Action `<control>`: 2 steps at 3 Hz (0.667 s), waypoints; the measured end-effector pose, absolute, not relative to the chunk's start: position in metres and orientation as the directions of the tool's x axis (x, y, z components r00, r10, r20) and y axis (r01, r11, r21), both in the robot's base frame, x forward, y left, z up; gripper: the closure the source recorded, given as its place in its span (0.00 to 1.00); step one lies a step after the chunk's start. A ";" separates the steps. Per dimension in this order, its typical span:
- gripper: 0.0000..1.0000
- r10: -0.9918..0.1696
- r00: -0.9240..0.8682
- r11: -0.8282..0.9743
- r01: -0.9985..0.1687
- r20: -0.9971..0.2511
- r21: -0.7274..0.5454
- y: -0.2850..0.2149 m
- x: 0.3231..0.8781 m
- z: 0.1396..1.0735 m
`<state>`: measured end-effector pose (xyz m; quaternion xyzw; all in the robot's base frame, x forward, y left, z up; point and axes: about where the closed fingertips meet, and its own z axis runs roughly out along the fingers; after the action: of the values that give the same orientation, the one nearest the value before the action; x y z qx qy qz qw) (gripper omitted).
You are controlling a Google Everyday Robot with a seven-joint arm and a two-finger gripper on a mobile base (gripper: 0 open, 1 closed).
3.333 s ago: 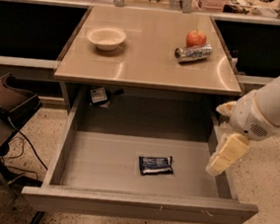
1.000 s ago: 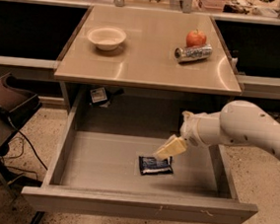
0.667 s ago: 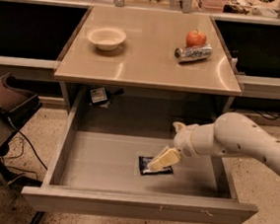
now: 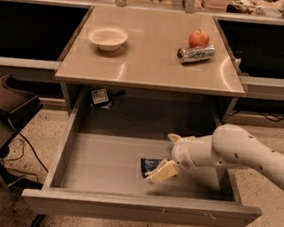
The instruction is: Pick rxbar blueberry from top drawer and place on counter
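Observation:
The rxbar blueberry [image 4: 148, 164], a dark navy wrapper, lies flat on the bottom of the open top drawer [image 4: 101, 167], right of its middle. My gripper [image 4: 160, 173], cream-coloured at the end of the white arm reaching in from the right, is down inside the drawer. It is open above the bar's right end and hides that part. The tan counter [image 4: 147, 61] is directly above and behind the drawer.
On the counter stand a white bowl [image 4: 108, 37] at the back left, a red apple [image 4: 199, 38] and a silver can [image 4: 196, 53] lying on its side at the back right. A dark chair [image 4: 7, 103] with cables stands left of the drawer.
My gripper has moved from outside the drawer's right wall, leftward and down into the drawer, to above the bar's right end. The bar has not visibly shifted.

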<state>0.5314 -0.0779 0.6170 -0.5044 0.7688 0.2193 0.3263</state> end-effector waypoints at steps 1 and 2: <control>0.00 -0.612 -0.318 0.397 -0.915 -0.724 0.066 -0.076 0.526 0.587; 0.00 -0.611 -0.320 0.396 -0.915 -0.724 0.071 -0.075 0.525 0.584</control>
<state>0.5253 -0.0754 0.5844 -0.4923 0.7751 0.2438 0.3122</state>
